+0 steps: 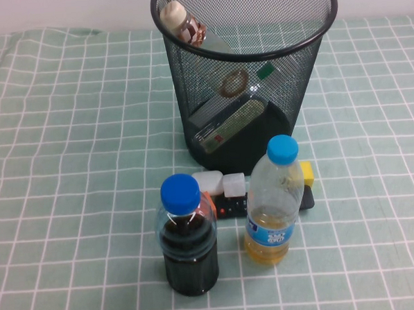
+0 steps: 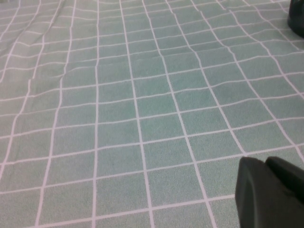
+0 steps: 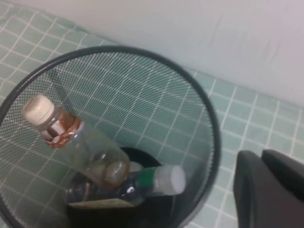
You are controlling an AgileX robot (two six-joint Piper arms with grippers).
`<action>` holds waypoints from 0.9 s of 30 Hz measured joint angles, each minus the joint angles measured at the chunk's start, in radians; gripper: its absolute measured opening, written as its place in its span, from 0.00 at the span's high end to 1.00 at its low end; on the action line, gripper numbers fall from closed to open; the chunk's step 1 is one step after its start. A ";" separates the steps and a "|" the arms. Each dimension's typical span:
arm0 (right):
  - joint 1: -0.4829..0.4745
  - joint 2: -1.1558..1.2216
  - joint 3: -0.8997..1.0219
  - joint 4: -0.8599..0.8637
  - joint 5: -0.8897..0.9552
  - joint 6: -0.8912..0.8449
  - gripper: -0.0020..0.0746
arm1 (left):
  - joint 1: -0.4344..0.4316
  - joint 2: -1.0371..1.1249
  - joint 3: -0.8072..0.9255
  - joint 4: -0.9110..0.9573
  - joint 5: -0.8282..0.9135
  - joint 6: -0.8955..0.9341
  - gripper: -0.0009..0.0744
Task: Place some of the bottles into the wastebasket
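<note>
The large round black wire-mesh wastebasket [image 1: 248, 69] is seen standing on the green cloth with a white grid [image 1: 69, 169], towards the far side of the table. Both clear plastic bottles are seen inside it. The small clear bottle with the cream cap and red-brown neck wrap [image 1: 183, 23] is propped at a slant against the inner wall, its cap near the rim. The taller clear bottle with the white cap and green neck band [image 3: 152, 183] is lying low in the basket, partly under the small one; its label is made out through the mesh in the high view.

The right gripper [image 3: 268, 190] is shown only in the right wrist view, as a dark body at the picture's edge, held above and just outside the basket's rim, apart from both bottles. Its fingertips are seen side by side, but whether they are apart or together cannot be told. The left gripper [image 2: 270, 192] is likewise seen only as a dark corner over bare cloth, well apart from the basket, and its state cannot be told either. Neither arm is seen in the high view.

In front of the basket, the blue-capped bottle of dark liquid [image 1: 187, 236] and the blue-capped bottle of yellow liquid [image 1: 272, 204] are standing upright. Between and behind them, small white, yellow and dark items [image 1: 226, 189] are largely hidden and hard to identify.
</note>
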 joint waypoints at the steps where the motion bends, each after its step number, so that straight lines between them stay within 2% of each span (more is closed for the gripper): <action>1: -0.013 -0.011 0.000 0.009 0.000 -0.019 0.98 | 0.000 0.000 0.000 0.000 0.000 0.000 0.99; 7: -0.067 -0.137 0.097 0.009 0.000 -0.106 0.98 | 0.000 0.000 0.000 0.000 0.000 0.000 0.99; 11: -0.098 -0.383 0.345 -0.069 -0.015 -0.122 0.98 | 0.000 0.000 0.000 0.000 0.000 0.000 0.99; 15: -0.141 -0.710 0.714 -0.122 -0.182 -0.124 0.98 | 0.000 0.000 0.000 0.000 0.000 0.000 0.99; 21: -0.244 -1.229 1.408 -0.135 -0.615 -0.124 0.98 | 0.000 0.000 0.000 0.000 0.000 0.000 0.99; 24: -0.316 -1.459 1.766 -0.092 -0.790 -0.111 0.98 | 0.000 0.000 0.000 0.000 0.000 0.000 0.99; 27: -0.401 -1.630 2.032 -0.041 -0.952 -0.103 0.98 | 0.000 0.000 0.000 0.000 0.000 0.000 0.99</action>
